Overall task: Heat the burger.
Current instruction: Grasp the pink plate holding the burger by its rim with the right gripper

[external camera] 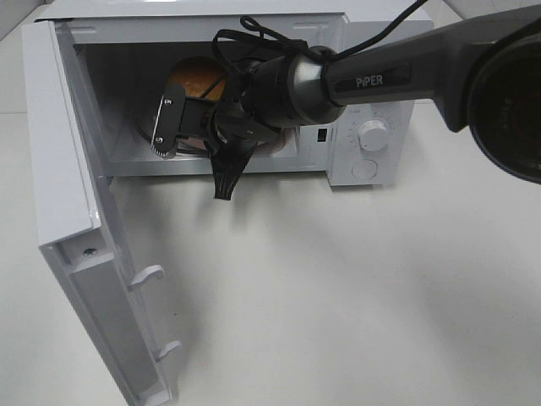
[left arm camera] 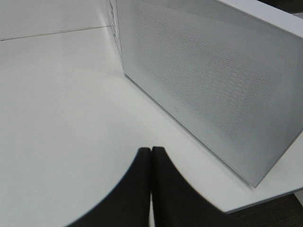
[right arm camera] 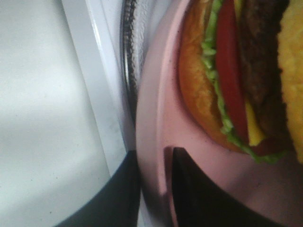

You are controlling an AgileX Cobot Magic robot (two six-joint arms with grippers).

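The right gripper (right arm camera: 154,189) reaches into the open microwave (external camera: 372,161) and pinches the rim of the pink plate (right arm camera: 156,118), one finger above it and one below. The burger (right arm camera: 227,80) sits on that plate just ahead of the fingertips, inside the oven. The left gripper (left arm camera: 151,189) hangs over the table (left arm camera: 57,118) beside the microwave's outer wall, its fingers pressed together on nothing.
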